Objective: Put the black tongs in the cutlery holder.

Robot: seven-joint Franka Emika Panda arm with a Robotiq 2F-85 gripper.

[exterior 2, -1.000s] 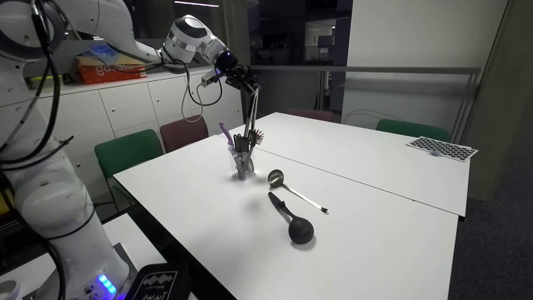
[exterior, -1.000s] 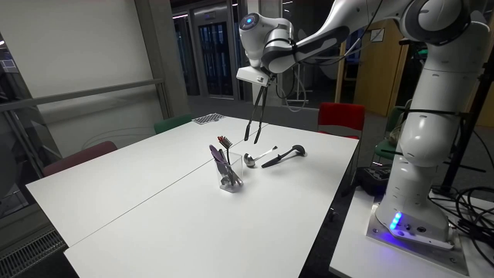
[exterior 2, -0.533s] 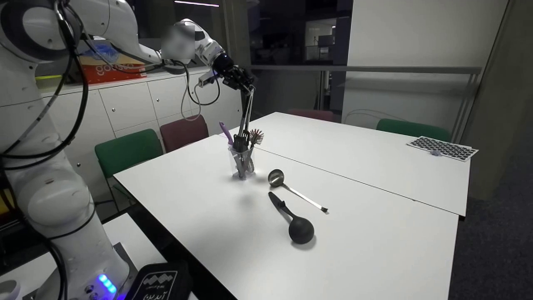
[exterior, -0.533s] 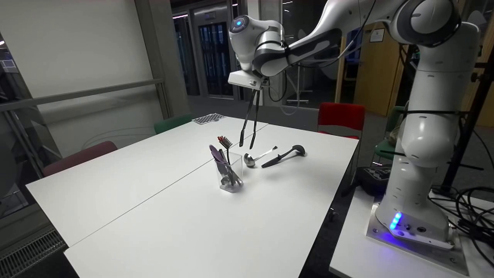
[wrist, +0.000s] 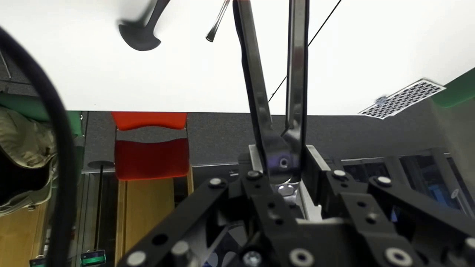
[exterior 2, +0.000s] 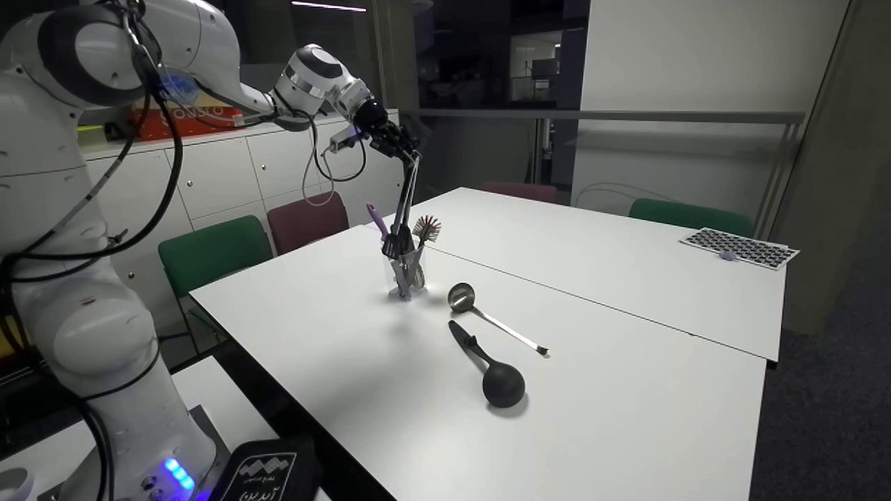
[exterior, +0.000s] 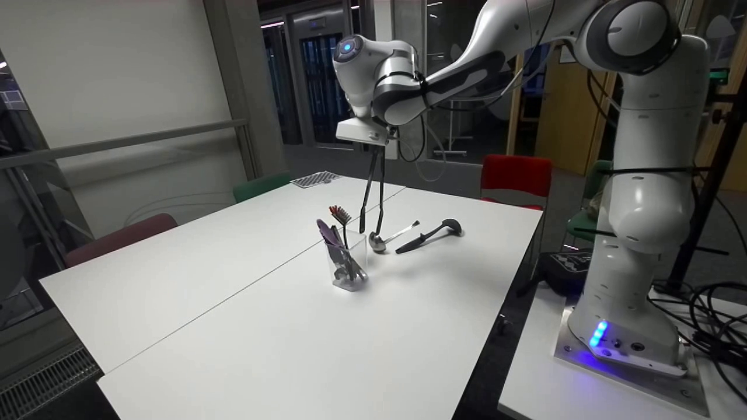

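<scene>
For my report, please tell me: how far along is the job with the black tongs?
Done: the pickup; the gripper is shut on the joined end of the black tongs. In hand: the placing; the tongs hang tips-down near the cutlery holder in both exterior views. Left: bringing the tips into the holder, as one shows outside it in an exterior view, then release.

Can count one pair of black tongs (wrist: 297,83), one cutlery holder (exterior: 362,251), one brush (exterior: 340,215), one black ladle (exterior 2: 502,384), one steel ladle (exterior 2: 461,298), one red chair (exterior: 516,175) and, in an exterior view, two maroon chairs (exterior 2: 308,223), two green chairs (exterior 2: 216,256).
</scene>
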